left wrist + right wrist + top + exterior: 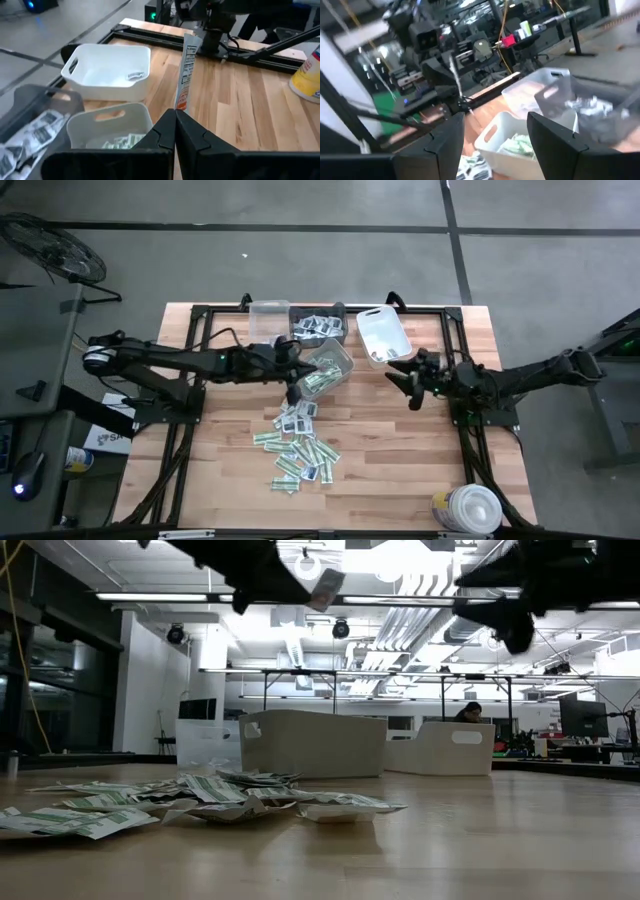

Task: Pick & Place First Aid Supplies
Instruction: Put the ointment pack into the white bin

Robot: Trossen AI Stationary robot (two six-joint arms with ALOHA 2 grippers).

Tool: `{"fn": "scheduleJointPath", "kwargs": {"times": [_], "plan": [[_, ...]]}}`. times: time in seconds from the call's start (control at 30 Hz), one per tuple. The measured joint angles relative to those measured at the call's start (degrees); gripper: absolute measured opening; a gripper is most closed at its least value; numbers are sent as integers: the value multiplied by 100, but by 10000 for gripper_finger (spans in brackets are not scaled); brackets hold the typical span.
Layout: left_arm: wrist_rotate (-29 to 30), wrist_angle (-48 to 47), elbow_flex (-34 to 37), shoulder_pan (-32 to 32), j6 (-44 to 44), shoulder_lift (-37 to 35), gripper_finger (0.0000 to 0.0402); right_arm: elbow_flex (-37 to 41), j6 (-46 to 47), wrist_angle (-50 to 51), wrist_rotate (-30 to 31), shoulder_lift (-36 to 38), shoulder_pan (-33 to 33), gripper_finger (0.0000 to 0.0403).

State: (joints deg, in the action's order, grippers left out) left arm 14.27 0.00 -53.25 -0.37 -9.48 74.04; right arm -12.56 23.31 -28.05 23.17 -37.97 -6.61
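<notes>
The first aid supplies lie as a loose pile of small flat packets [298, 445] on the wooden table, in front of the bins. More fill a dark bin [318, 328] and a pale bin [328, 368]. My left gripper [175, 116] is shut on one narrow white packet [186, 65] and hovers above the table beside the pale bin. In the low view it shows high at the top [300, 585]. My right gripper [403, 385] stands open in the air near the white bin [383, 335], with nothing between its fingers [445, 140]. My left gripper pinches the narrow packet by one end [179, 106] between its two fingertips. The fingers come from the table's left, slanting a little downward, and lie along the packet. The packet sticks out beyond the tips, edge-on and lifted clear of the table and bins.
A clear bin [270, 315] stands at the far left of the bin row. The white bin holds two small packets [134, 76]. A big round white tub [468, 508] sits at the near right corner. Bare wood lies to the right of the pile.
</notes>
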Motion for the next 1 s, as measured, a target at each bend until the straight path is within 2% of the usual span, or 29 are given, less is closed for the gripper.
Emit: {"fn": "scheduleJointPath", "kwargs": {"times": [0.1,0.37,0.77,1.0], "plan": [[20,-40,-208,3,80,165,0,-609,-538,455,-205,-450,2,208],[168,-53,-458,1,389,273,0,-2514,-1221,2371,-490,-1606,299,208],[180,-156,-455,-1,578,269,0,-4854,-1663,4015,-2268,-3168,1088,208],[194,-161,-453,-1,672,269,0,-5824,-1837,4831,-2639,-4030,1260,208]]}}
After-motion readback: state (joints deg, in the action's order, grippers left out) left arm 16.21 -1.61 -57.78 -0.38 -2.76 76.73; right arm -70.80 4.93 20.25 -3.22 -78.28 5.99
